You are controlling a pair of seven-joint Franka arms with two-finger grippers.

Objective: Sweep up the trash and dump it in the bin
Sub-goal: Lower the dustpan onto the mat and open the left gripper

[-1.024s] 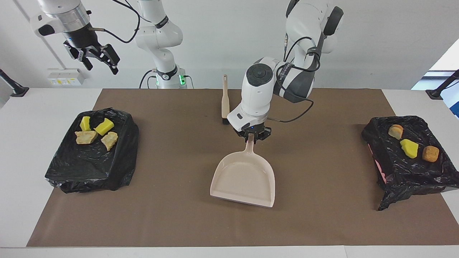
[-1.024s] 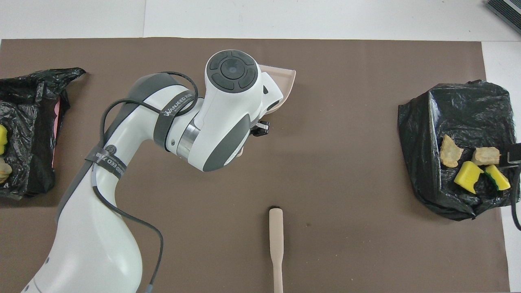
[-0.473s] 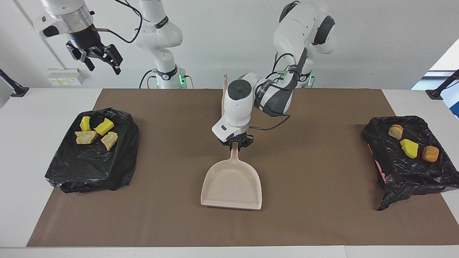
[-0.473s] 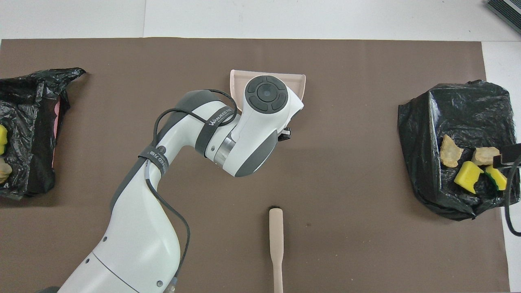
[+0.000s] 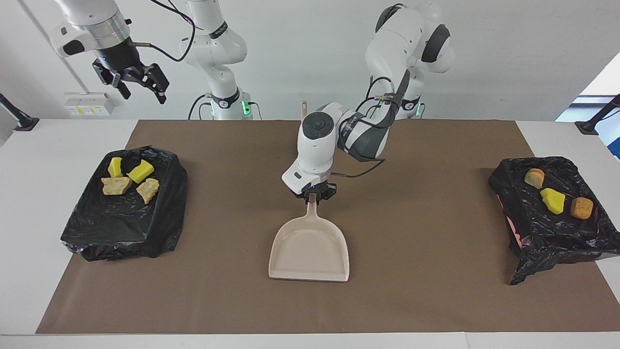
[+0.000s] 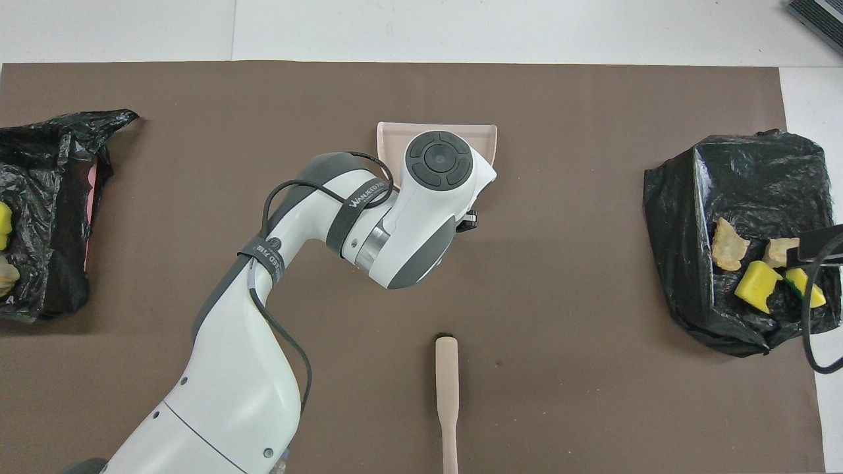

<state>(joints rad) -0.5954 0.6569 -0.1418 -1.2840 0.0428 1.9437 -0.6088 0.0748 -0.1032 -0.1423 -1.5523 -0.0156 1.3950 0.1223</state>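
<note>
My left gripper [image 5: 314, 195] is shut on the handle of a beige dustpan [image 5: 310, 249], low over the middle of the brown mat. The pan is empty, and its wide mouth points away from the robots. In the overhead view the left arm covers most of the dustpan [image 6: 394, 133]. Yellow and golden-brown trash [image 5: 128, 177] lies on a black-bagged bin [image 5: 121, 228] at the right arm's end. More trash [image 5: 553, 199] lies on a second bagged bin [image 5: 542, 232] at the left arm's end. My right gripper [image 5: 140, 81] hangs open and empty, high over the right arm's end.
A beige brush [image 6: 448, 388] lies on the brown mat [image 6: 593, 329] nearer to the robots than the dustpan, its handle toward them. In the facing view the left arm hides most of the brush [image 5: 303, 110]. White table shows around the mat.
My left gripper carried the dustpan toward the right arm's end and turned it so its mouth faces straight away from the robots. The right gripper shifted slightly in the air.
</note>
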